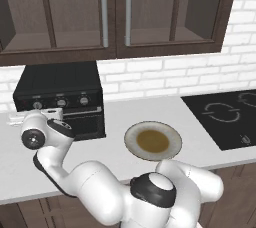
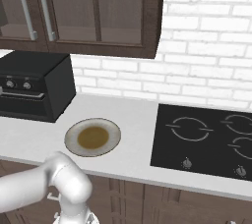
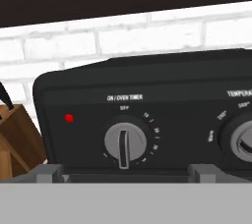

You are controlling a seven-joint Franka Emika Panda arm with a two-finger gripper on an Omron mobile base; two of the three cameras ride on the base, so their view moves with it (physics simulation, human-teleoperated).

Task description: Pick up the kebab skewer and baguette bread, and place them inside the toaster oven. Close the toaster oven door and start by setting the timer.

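The black toaster oven [image 1: 57, 84] [image 2: 34, 83] stands at the counter's left end, and its toaster oven door [image 1: 85, 122] is up and closed. My gripper [image 1: 35, 116] hovers just in front of the oven's left knob. In the hand view my gripper [image 3: 125, 174] is open, its fingertips [image 3: 49, 173] wide apart and level with the bottom of the timer knob [image 3: 125, 143]. The knob's bar stands vertical under the OFF mark. A red lamp [image 3: 69, 118] glows to its left. The kebab skewer and baguette bread are out of view.
A round plate [image 1: 131, 133] [image 2: 72, 130] with a brown centre lies on the counter right of the oven. A black cooktop [image 1: 225, 114] [image 2: 206, 137] fills the right side. A wooden knife block [image 3: 15, 144] stands left of the oven. Dark cabinets [image 1: 115, 12] hang above.
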